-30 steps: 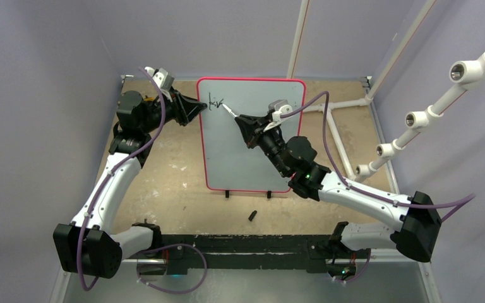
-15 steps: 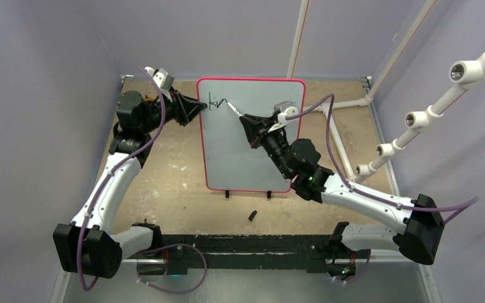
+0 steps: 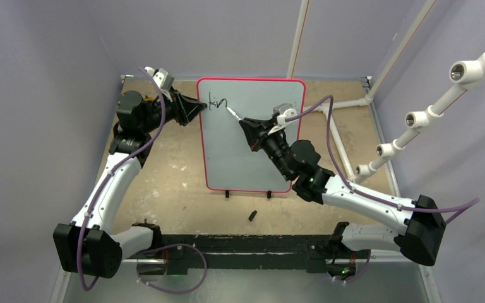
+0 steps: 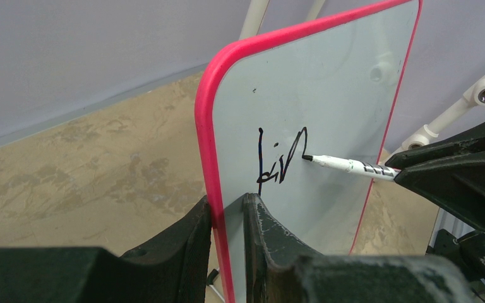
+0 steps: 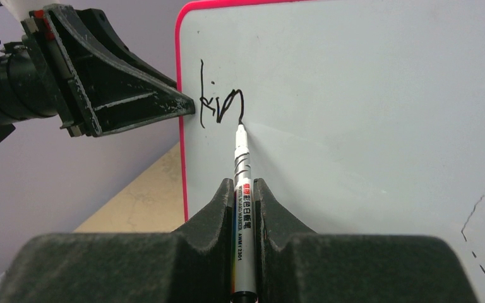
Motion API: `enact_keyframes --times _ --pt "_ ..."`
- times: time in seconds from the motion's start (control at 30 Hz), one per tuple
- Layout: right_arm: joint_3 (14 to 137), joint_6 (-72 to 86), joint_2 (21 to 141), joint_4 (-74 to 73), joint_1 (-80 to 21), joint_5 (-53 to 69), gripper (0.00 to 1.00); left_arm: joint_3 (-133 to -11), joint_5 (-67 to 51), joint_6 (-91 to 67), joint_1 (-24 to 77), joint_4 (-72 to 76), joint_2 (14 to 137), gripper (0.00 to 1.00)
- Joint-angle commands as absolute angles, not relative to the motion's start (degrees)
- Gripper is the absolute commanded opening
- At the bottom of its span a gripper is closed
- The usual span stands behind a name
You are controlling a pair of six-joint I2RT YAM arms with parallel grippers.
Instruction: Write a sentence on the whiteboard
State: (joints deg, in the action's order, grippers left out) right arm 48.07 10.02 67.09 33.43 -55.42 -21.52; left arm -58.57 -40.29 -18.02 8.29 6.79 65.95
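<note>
Left fingers (image 4: 186, 249) pinch the whiteboard (image 4: 328, 95) rim to steady it. Right fingers (image 5: 209, 218) grip the marker (image 5: 242, 177), tip on the unfinished sentence (image 5: 220, 106).

The whiteboard (image 3: 252, 151) is stood on the worktop (image 3: 177, 183) between both arms. Its left edge is gripped near the top by the left tool (image 3: 200, 108). The sentence (image 4: 281, 161) is set just right of that grip, and the tip of the marker (image 4: 347, 165), held in the right tool (image 5: 244, 189), is pressed to its right end. A small loose piece (image 3: 252, 215) is laid before the board.
</note>
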Motion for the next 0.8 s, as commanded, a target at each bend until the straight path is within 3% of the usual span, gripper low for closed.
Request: enact_keyframes --times 0.0,0.77 --pt "46.0 8.6 64.1 34.4 -54.7 -21.2 0.0 -58.2 -41.0 -17.6 8.3 7.9 66.1 0.0" --pt "48.8 5.1 66.1 38.0 -54.7 -25.4 0.0 -58.2 -41.0 -17.5 8.3 7.9 66.3 0.0"
